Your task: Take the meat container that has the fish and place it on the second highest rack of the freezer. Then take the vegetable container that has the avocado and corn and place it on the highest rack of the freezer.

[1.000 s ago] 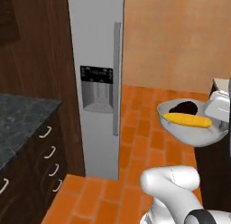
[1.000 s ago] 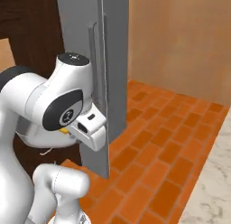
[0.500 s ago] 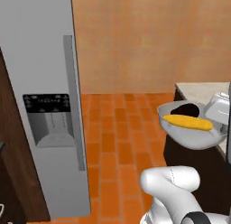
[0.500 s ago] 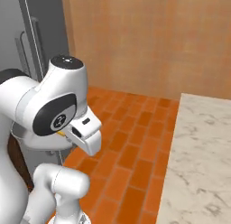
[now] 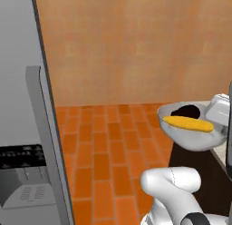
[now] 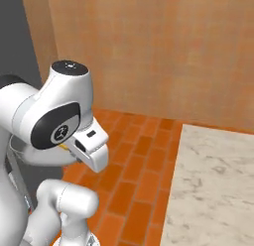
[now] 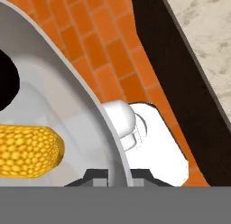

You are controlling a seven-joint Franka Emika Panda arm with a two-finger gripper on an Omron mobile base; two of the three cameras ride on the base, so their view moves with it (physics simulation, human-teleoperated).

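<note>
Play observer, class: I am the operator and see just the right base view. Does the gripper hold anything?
Observer: Yes. In the hand view the gripper is shut on the rim of the bowl.
Operator: What is in it?
Observer: The corn and the avocado, seen in the left base view.
Operator: Where is the freezer?
Observer: In the left base view the freezer stands at the left, apart from the bowl, with brick floor between them.
</note>
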